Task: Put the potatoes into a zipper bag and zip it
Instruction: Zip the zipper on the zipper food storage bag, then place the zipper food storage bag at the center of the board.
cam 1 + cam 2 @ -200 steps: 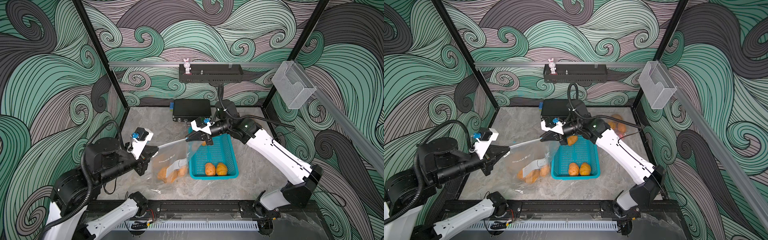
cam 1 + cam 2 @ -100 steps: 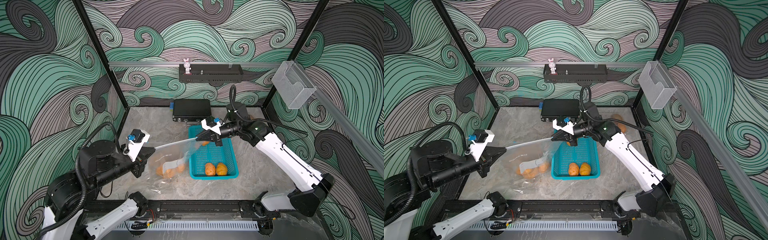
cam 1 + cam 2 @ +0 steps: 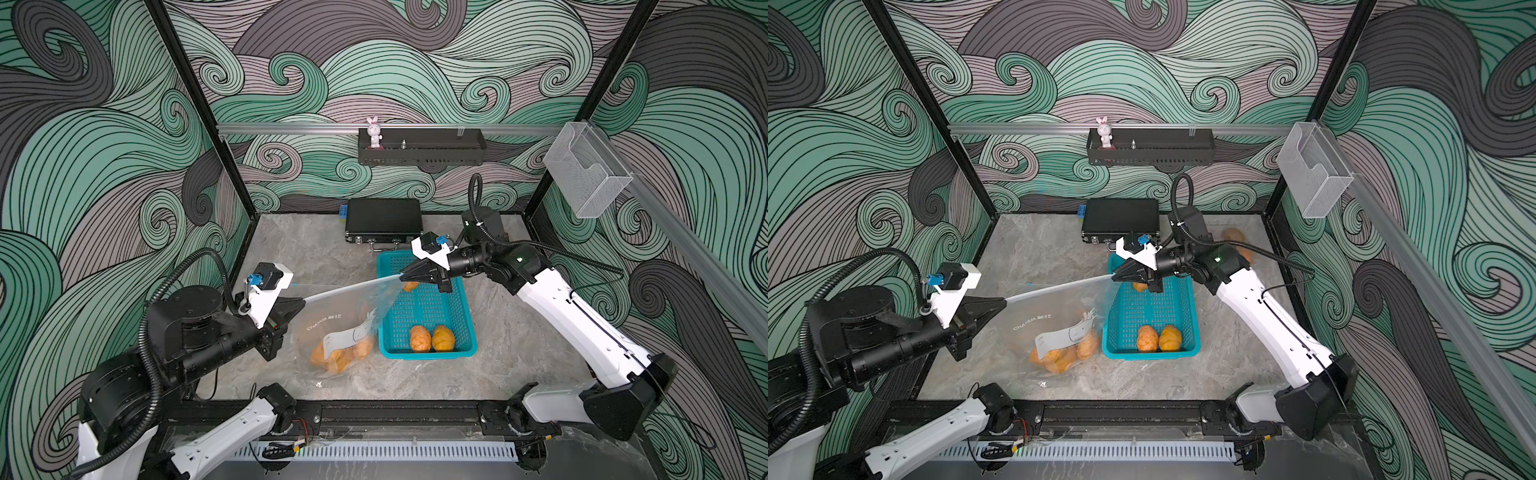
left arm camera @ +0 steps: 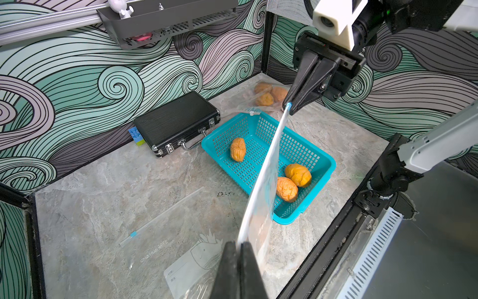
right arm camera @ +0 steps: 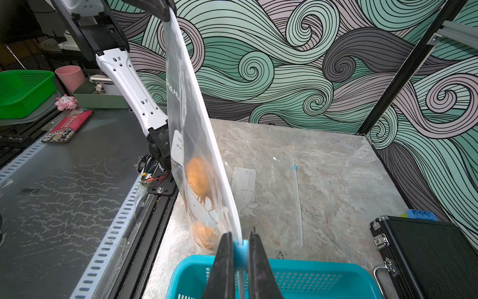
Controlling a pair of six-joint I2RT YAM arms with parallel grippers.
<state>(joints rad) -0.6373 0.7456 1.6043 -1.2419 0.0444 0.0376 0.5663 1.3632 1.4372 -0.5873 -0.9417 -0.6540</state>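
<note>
Since a second ago the right gripper [image 3: 401,276] has slid along the top strip of the zipper bag [image 3: 328,316], away from the left gripper [image 3: 303,300], and it now hangs over the teal basket [image 3: 428,354]. Its jaws pinch the blue slider [image 5: 240,252]. The left jaws are clamped on the strip's other end, so the strip runs taut between them. Several potatoes [image 3: 337,357] sit in the bag's bottom, near the front edge of the bench [image 3: 478,374]. Three more lie in the basket.

Green, grey and mauve wave-patterned walls [image 3: 104,166] enclose a grey marbled table [image 3: 316,249]. A black shelf [image 3: 419,151] hangs at the back.
</note>
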